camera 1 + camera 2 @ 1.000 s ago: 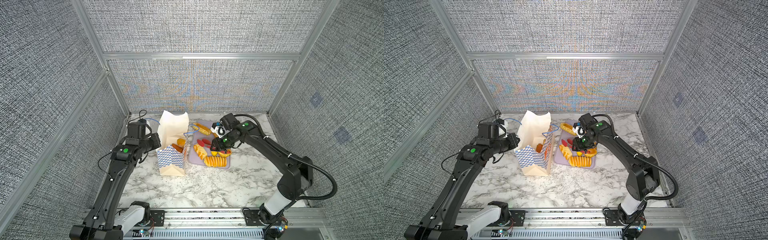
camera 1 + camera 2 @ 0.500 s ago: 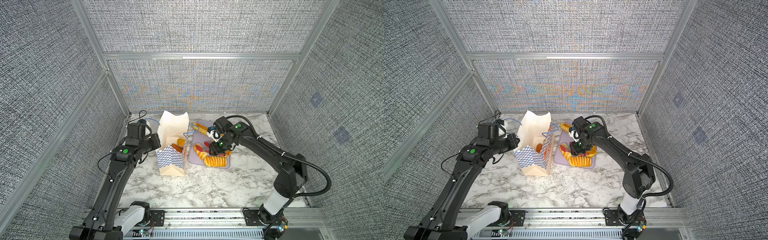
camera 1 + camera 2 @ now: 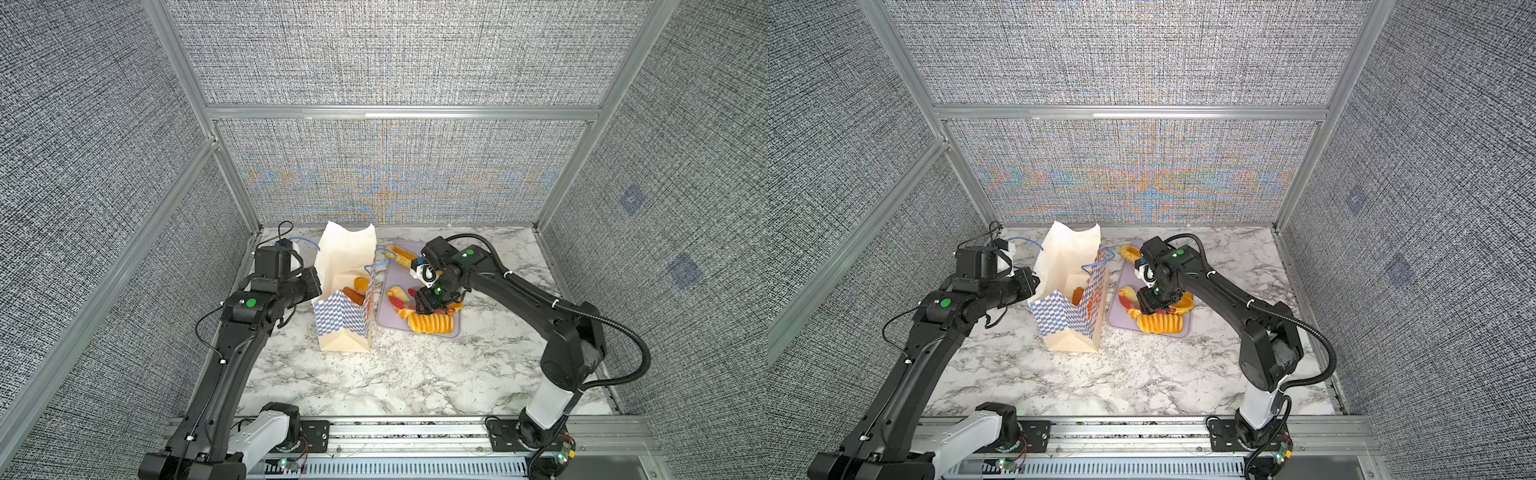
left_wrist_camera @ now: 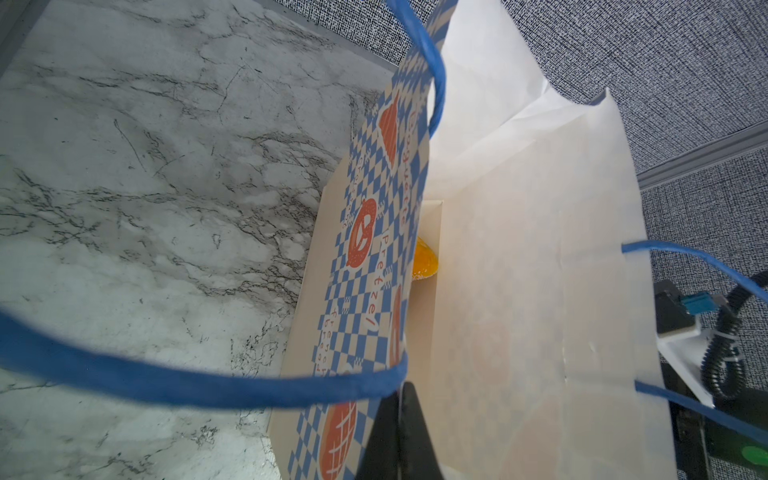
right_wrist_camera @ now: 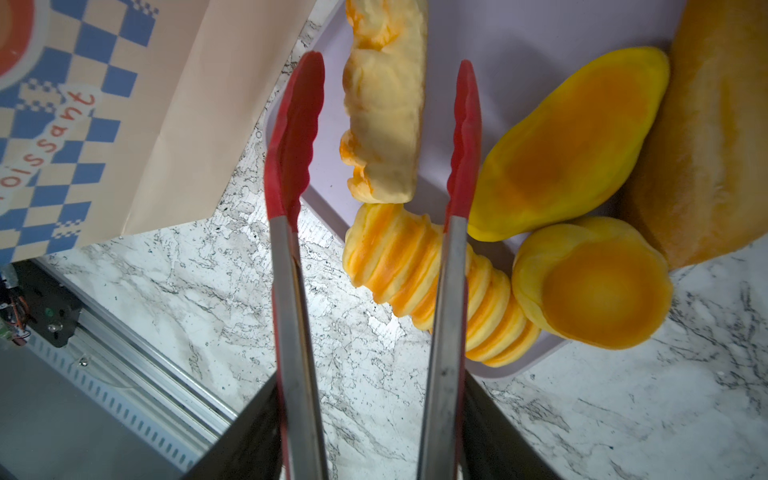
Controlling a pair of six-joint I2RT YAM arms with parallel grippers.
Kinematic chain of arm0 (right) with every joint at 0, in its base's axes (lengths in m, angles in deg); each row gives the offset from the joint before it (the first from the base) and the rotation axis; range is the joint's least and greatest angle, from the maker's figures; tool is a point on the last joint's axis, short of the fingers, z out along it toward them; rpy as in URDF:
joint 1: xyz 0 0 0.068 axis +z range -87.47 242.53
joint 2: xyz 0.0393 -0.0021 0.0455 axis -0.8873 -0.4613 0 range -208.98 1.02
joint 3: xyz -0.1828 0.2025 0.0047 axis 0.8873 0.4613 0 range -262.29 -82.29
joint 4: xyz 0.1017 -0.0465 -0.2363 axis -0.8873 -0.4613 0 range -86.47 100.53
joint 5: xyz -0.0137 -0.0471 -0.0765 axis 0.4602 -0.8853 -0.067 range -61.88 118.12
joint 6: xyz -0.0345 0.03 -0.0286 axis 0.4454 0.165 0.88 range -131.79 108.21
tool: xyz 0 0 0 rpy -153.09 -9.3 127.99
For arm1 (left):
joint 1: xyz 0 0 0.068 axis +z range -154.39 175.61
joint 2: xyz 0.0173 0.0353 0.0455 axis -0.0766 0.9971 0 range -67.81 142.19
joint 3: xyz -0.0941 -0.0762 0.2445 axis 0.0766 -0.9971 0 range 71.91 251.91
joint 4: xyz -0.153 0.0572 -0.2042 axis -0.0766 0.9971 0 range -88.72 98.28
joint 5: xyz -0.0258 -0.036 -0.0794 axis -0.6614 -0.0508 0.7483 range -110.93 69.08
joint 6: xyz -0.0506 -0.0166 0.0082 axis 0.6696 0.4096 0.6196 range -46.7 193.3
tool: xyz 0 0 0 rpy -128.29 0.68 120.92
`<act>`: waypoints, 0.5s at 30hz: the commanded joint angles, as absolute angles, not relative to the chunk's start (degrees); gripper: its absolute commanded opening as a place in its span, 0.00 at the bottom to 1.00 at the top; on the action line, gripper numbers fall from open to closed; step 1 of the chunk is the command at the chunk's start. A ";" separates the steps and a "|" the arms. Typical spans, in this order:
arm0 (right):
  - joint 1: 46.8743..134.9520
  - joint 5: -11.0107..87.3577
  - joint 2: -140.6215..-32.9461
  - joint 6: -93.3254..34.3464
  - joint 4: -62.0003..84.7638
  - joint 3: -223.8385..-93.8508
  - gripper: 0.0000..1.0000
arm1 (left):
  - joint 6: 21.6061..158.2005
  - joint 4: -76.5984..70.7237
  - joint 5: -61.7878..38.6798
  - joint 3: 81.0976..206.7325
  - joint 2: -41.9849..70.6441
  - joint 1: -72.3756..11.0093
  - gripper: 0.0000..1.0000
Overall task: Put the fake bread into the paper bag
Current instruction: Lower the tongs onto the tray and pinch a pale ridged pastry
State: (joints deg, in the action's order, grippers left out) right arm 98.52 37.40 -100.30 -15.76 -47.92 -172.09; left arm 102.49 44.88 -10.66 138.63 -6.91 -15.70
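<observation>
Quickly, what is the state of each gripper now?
Left gripper: closed on the paper bag rim.
Right gripper: holding the red tongs, tips open.

We find the paper bag (image 3: 343,328) standing left of centre on the table (image 3: 374,384), the tray (image 3: 401,274) just right of it. Fake bread (image 3: 430,324) lies on the tray, more inside the bag. Tongs (image 5: 446,291) reach over the tray's near left.

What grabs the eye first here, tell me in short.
A tall checkered paper bag stands open mid-table, its rim pinched by the left claw. Right of it, glossy golden fake bread crowds a lavender tray, where the right claw holds red tongs with tips spread.
</observation>
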 commanded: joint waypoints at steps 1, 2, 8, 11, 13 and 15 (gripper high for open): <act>98.65 37.27 -100.81 -15.22 -48.31 -172.07 0.62 | 102.65 44.52 -10.70 138.45 -7.08 -15.69 0.00; 98.65 37.26 -100.93 -15.22 -48.31 -172.07 0.61 | 102.65 44.49 -10.67 138.45 -7.08 -15.65 0.00; 98.74 36.51 -101.81 -15.21 -48.09 -172.21 0.60 | 102.60 44.44 -10.75 138.27 -7.08 -15.65 0.00; 98.74 36.40 -102.12 -15.22 -48.09 -172.29 0.59 | 102.65 44.31 -10.67 138.11 -7.08 -15.65 0.00; 98.74 36.34 -102.31 -15.22 -48.09 -172.38 0.58 | 102.68 44.26 -10.57 138.10 -7.08 -15.66 0.00; 98.75 36.30 -102.29 -15.22 -48.13 -172.43 0.56 | 102.65 44.27 -10.64 138.10 -7.13 -15.65 0.00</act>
State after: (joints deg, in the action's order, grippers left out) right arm 98.67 36.55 -102.31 -15.71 -47.90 -172.09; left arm 102.49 44.68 -10.66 138.20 -6.95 -15.70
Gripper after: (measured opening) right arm 0.561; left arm 0.048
